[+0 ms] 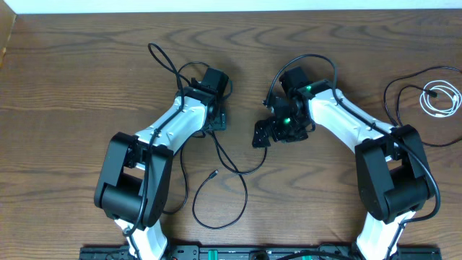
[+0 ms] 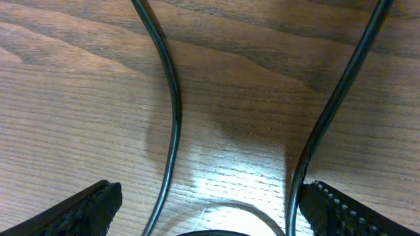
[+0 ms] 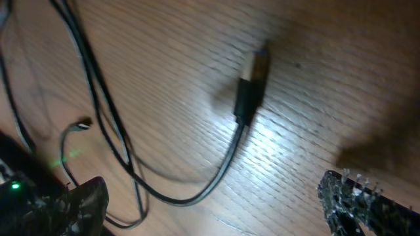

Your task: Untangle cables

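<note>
Where black cables point(image 1: 238, 172) sprawl, brown wood-grain table point(image 1: 72, 72), white cord point(image 1: 440, 97) right

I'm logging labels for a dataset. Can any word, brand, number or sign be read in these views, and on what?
No text can be read anywhere.
Black cables: no print shows.
Plug: no marking visible, and the view is blurred.
White cable: too small to tell.
Left arm and right arm: no legible label, only a green light.
</note>
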`<action>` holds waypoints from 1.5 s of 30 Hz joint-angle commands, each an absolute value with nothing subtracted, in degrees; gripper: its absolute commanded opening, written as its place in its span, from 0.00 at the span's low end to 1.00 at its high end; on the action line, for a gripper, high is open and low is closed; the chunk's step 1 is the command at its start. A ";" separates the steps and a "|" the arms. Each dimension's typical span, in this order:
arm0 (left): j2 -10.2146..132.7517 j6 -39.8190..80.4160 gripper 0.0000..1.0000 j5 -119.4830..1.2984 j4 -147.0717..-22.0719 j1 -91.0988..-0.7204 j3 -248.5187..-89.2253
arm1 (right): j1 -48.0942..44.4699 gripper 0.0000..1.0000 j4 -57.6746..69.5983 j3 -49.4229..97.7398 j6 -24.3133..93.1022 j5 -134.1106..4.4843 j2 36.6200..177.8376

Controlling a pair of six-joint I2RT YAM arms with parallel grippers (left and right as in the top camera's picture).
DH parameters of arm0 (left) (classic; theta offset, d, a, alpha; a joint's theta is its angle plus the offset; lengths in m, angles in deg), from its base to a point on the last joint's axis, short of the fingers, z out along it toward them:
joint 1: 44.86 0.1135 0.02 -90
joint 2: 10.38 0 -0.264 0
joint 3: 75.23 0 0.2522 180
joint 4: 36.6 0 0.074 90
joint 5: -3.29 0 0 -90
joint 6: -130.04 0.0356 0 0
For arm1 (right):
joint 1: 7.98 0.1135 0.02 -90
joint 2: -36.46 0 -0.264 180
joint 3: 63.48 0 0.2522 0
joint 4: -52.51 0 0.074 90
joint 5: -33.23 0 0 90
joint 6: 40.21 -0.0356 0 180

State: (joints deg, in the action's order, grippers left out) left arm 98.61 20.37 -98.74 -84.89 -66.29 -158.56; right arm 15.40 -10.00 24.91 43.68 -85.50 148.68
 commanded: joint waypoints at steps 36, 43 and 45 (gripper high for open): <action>101.85 19.02 0.67 -88.27 -80.65 -57.92 -150.45 | 16.08 0.99 -10.33 19.47 43.01 -83.84 147.76; 101.69 21.58 0.07 -85.41 -80.98 -57.53 -151.12 | 16.08 0.99 -10.22 19.47 42.98 -83.86 147.74; 101.41 21.56 0.07 -85.36 -82.16 -57.11 -152.17 | 16.08 0.99 -10.14 19.47 42.98 -83.88 147.74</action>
State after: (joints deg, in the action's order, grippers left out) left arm 98.35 20.62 -86.79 -80.28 -58.05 -153.86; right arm 15.62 -10.07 20.93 43.29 -84.52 147.81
